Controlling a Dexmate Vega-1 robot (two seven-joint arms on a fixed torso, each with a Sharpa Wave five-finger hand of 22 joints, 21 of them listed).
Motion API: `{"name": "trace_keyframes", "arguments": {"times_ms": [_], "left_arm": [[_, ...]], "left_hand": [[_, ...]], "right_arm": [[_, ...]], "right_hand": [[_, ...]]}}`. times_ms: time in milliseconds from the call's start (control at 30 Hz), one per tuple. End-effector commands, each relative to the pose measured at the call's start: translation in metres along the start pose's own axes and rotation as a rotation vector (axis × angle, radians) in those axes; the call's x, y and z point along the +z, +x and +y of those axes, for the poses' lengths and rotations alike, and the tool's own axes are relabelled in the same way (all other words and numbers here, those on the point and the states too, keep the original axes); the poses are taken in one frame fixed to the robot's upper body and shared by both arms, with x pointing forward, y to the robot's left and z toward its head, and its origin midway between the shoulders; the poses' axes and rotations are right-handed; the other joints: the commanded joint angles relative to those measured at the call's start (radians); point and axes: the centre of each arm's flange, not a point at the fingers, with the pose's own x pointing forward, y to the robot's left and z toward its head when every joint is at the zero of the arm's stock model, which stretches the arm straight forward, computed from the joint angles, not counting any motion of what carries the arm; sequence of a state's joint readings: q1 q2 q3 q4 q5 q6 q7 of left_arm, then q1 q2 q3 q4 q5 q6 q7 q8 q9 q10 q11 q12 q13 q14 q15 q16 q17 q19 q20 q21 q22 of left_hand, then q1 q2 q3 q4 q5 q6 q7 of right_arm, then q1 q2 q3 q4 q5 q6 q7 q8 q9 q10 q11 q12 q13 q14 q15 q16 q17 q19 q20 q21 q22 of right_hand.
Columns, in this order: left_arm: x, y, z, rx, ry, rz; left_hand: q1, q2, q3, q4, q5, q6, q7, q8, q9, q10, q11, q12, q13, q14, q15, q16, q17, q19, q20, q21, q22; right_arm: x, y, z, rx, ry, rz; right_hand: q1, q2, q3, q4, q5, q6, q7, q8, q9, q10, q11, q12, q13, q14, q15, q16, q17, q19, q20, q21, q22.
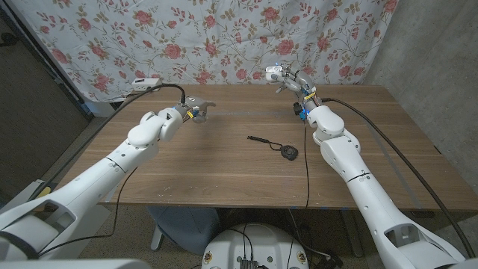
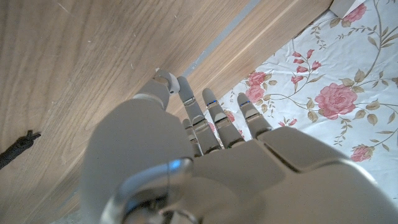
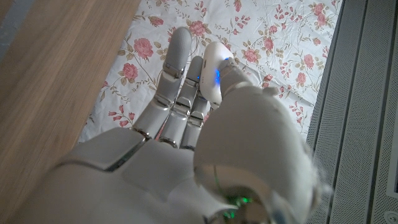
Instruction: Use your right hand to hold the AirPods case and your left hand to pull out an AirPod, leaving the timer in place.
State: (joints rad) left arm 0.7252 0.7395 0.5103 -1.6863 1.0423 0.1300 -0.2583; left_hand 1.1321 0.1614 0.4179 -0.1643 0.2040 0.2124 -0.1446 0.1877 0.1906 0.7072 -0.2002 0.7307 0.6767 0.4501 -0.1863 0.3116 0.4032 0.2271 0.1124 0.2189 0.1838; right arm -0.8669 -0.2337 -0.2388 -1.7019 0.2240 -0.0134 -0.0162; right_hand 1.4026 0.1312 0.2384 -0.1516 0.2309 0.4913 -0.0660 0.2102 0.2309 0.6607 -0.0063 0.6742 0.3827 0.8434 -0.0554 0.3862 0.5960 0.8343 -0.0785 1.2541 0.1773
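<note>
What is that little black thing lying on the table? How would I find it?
Look at the wooden table, near its middle between the two arms. There lies a small black round thing with a thin cord trailing away, the only dark object on the bare wood.

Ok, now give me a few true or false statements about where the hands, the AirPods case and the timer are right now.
1. The right hand holds the white AirPods case. True.
2. The left hand grips the black timer. False: the timer lies on the wooden table, between the two arms.
3. The two hands are touching. False: they are well apart, the left hand on the table's left side and the right hand near its far edge.
4. A floral cloth hangs behind the table. True.
</note>
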Motion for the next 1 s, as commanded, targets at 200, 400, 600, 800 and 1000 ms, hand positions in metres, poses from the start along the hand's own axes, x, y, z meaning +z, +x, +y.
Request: {"name": "trace_keyframes", "arguments": {"times_ms": [200, 400, 600, 800, 1000], "left_arm": [[0.0, 0.006, -0.015, -0.017, 0.026, -0.009], [-0.001, 0.009, -0.017, -0.037, 0.029, -0.012], [-0.002, 0.009, -0.018, -0.008, 0.038, -0.01], [-0.002, 0.009, -0.019, -0.027, 0.046, -0.019], [-0.002, 0.008, -0.02, -0.034, 0.059, -0.016]], "left_hand": [[0.004, -0.004, 0.004, 0.002, 0.007, 0.019, 0.007, 0.004, 0.003, 0.027, -0.015, 0.008, -0.005, 0.02, -0.027, -0.007, -0.002, 0.007, 0.001, 0.009, 0.003], [0.002, -0.002, 0.003, 0.005, 0.006, 0.033, 0.003, 0.008, 0.003, 0.025, -0.016, 0.007, -0.011, 0.029, -0.028, -0.005, 0.0, 0.008, -0.001, 0.009, 0.003], [0.003, -0.005, 0.0, 0.004, 0.005, 0.046, -0.002, 0.011, 0.003, 0.029, -0.016, 0.009, -0.015, 0.036, -0.03, -0.003, 0.001, 0.01, -0.005, 0.009, 0.003], [0.001, -0.013, -0.002, 0.002, 0.005, 0.054, -0.006, 0.012, 0.003, 0.03, -0.018, 0.009, -0.021, 0.031, -0.023, -0.012, -0.004, 0.011, -0.007, 0.009, 0.003], [-0.024, -0.029, -0.007, 0.011, 0.007, 0.057, -0.013, 0.008, 0.003, -0.003, -0.019, -0.021, -0.053, 0.009, -0.007, -0.046, -0.027, 0.011, -0.012, 0.007, 0.003]], "right_arm": [[0.002, -0.001, 0.0, 0.002, -0.002, -0.004], [0.002, 0.0, 0.002, 0.004, 0.002, -0.002], [0.003, 0.0, 0.002, 0.003, -0.005, -0.004], [0.003, 0.0, 0.003, 0.001, -0.003, -0.002], [0.003, 0.0, 0.004, 0.002, -0.004, -0.005]], "right_hand": [[0.005, 0.005, 0.008, -0.001, 0.006, 0.009, 0.004, -0.003, 0.003, 0.13, -0.124, 0.005, 0.005, 0.061, -0.178, 0.0, 0.001, -0.212, -0.113, 0.008, 0.0], [0.005, 0.003, 0.008, -0.002, 0.007, 0.009, 0.003, -0.004, 0.003, 0.13, -0.124, 0.004, 0.005, 0.061, -0.178, 0.0, 0.001, -0.214, -0.113, 0.01, 0.0], [0.005, 0.003, 0.008, -0.002, 0.007, 0.009, 0.002, -0.004, 0.003, 0.13, -0.124, 0.004, 0.007, 0.061, -0.178, -0.001, 0.002, -0.215, -0.113, 0.012, 0.0], [0.005, 0.003, 0.009, -0.002, 0.008, 0.009, 0.003, -0.004, 0.003, 0.132, -0.125, 0.004, 0.006, 0.062, -0.178, -0.001, 0.002, -0.217, -0.113, 0.013, 0.0], [0.005, 0.004, 0.009, -0.002, 0.008, 0.009, 0.004, -0.004, 0.003, 0.132, -0.125, 0.004, 0.006, 0.063, -0.177, -0.001, 0.002, -0.218, -0.113, 0.015, 0.0]]}}
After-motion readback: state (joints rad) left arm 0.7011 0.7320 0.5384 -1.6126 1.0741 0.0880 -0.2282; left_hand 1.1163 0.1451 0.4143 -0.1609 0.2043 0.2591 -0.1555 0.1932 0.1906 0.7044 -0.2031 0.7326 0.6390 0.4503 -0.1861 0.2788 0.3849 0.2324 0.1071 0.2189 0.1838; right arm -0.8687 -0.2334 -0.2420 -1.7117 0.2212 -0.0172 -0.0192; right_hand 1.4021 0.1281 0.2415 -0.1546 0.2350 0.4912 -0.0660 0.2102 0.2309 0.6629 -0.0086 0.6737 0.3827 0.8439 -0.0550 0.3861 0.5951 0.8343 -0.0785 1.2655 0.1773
